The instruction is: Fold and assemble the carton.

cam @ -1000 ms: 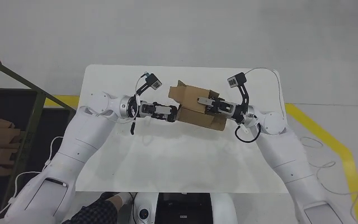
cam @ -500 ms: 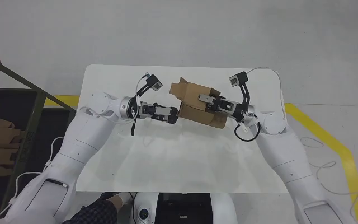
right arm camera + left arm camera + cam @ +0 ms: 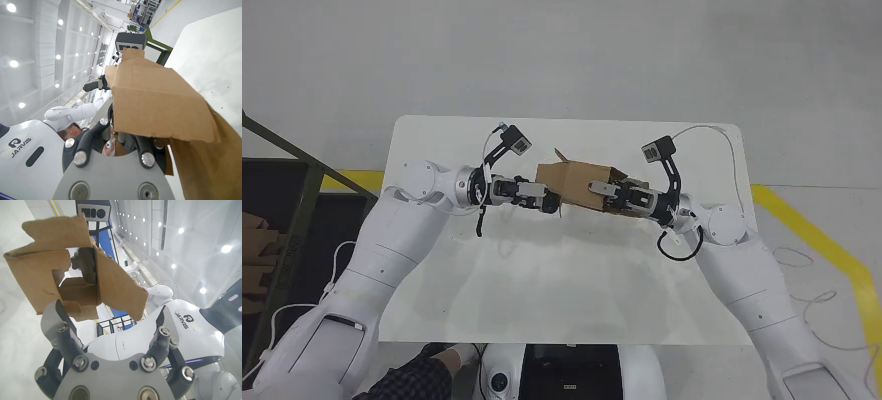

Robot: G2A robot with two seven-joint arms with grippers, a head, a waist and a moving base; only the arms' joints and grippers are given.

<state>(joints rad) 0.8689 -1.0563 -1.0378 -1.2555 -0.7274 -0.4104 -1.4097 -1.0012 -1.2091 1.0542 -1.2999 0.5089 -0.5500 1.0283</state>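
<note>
Since one second ago, the carton [image 3: 577, 180] has been rolled so that a closed panel faces up, and it has stayed in roughly the same place; the right gripper has moved slightly, the left hardly at all.

1. Left gripper [image 3: 110, 306]: jaws spread wide and released. One of its fingers [image 3: 63, 317] sits just beside a short lower flap at the carton's open end; the other is apart from the cardboard.
2. Right gripper [image 3: 608, 189]: inserted in the opposite end of the carton and clamped on a wall panel. Cardboard lies between its jaws, and a panel hides the tips.
3. Carton: held between the two grippers over the middle of the white table [image 3: 442, 290], with the end flaps toward the left gripper unfolded and splayed.
</note>
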